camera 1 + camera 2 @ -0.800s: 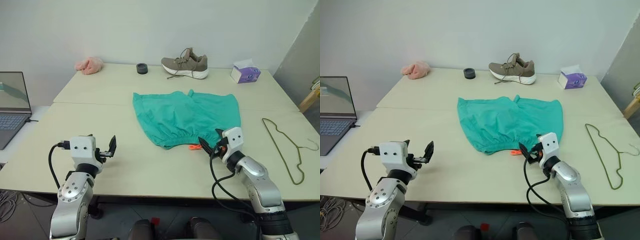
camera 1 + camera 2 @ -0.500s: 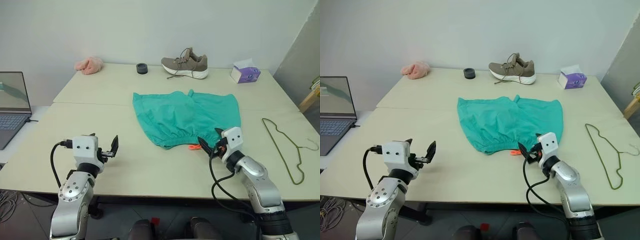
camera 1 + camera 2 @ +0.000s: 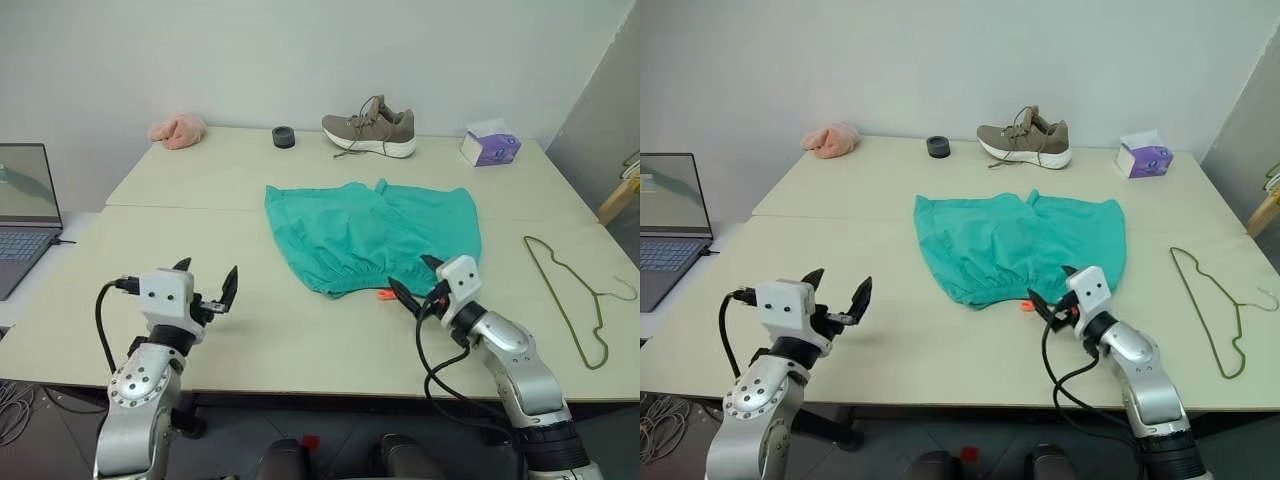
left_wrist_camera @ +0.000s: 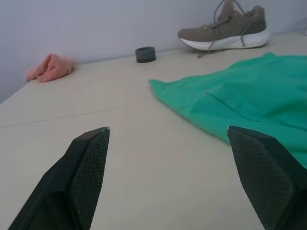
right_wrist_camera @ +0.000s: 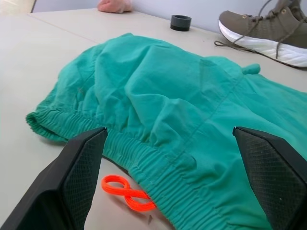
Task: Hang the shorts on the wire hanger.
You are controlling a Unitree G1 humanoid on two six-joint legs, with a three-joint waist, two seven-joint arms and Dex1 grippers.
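Shorts: the shorts [image 3: 372,236] are lying spread flat in the middle of the table [image 3: 250,330], waistband edge turned toward the robot, which is putting the gathered elastic within easy reach of the arms.
Orange tag: a small orange loop [image 5: 128,193] is poking out from under the waistband, resting on the tabletop just in front of the right gripper.
Right gripper: the right gripper [image 3: 412,283] is hovering just at the near waistband edge with its two black fingers spread wide, holding nothing; I'd judge it is lining up to pinch the elastic.
Left gripper: the left gripper [image 3: 207,289] is waiting over bare table, well apart from the fabric, fingers also spread and empty; probably standing by to take the other side of the waistband.
Wire hanger: the wire hanger [image 3: 572,296] is lying flat near the table's right edge, untouched, hook pointing outward, well apart from the shorts, so the garment will likely have to be carried over to it.
Clutter: a shoe [image 3: 371,129], a tissue box [image 3: 489,148], a black ring [image 3: 284,137] and a pink cloth [image 3: 178,130] are sitting along the far edge, out of the working area.
Progress: nothing is being gripped yet, so the task looks barely begun.
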